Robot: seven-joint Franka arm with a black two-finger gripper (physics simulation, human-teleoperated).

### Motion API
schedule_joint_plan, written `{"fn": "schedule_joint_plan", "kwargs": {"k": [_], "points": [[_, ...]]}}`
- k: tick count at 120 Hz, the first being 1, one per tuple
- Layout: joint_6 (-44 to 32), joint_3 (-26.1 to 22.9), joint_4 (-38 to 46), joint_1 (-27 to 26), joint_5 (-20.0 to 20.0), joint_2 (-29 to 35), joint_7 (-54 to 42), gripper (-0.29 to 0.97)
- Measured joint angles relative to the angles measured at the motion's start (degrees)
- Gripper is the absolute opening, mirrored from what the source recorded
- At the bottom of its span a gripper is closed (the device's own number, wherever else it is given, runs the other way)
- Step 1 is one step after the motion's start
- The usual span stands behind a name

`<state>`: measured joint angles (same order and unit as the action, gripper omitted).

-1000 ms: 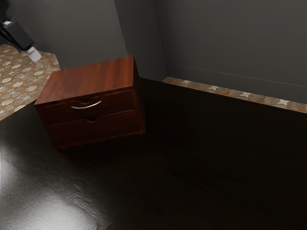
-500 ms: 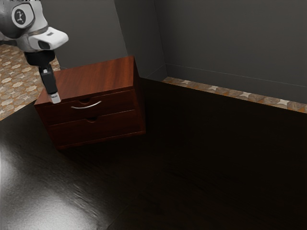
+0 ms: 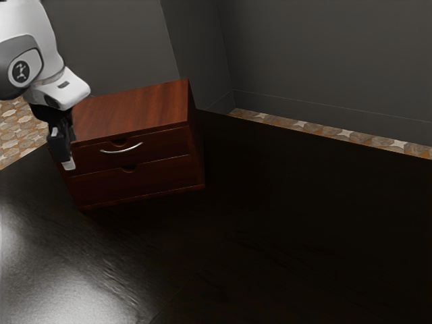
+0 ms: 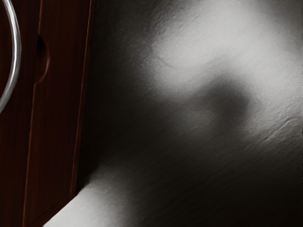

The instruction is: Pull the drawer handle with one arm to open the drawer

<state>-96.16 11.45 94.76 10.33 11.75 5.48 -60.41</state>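
Reddish-brown cabinet [image 3: 135, 111], silver handle [image 3: 121, 149], black table [image 3: 270, 236].

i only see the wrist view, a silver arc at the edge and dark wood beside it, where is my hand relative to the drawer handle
observer: In the exterior view the gripper hangs at the cabinet front's corner, on that view's left of the handle.
operator: touching the handle?
observer: No, a stretch of bare drawer front lies between them.
operator: which drawer carries it
observer: The upper drawer; the lower drawer has no bar.
operator: anything open yet
observer: No, both fronts sit flush with the cabinet.
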Motion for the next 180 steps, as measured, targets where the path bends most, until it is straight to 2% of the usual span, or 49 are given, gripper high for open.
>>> {"fn": "schedule_joint_plan", "kwargs": {"k": [27, 41, 70, 84, 104, 122, 180], "points": [[-5.4, 0.8, 2.0, 0.9, 3.8, 1.6, 0.2, 0.68], [-8.8, 1.7, 4.9, 1.0, 4.4, 1.4, 0.2, 0.68], [-13.7, 2.7, 5.4, 0.9, 4.7, 0.4, 0.1, 0.68], [-15.4, 2.6, 6.0, 0.3, 4.5, -0.5, -0.1, 0.67], [-16.9, 2.7, 7.1, -1.5, 4.2, -0.7, 0.0, 0.51], [-17.9, 4.3, 7.5, -0.5, 2.6, -1.2, 0.3, 0.43], [-22.9, 3.9, 5.5, -2.6, 0.8, -6.6, -0.2, 0.40]]}}
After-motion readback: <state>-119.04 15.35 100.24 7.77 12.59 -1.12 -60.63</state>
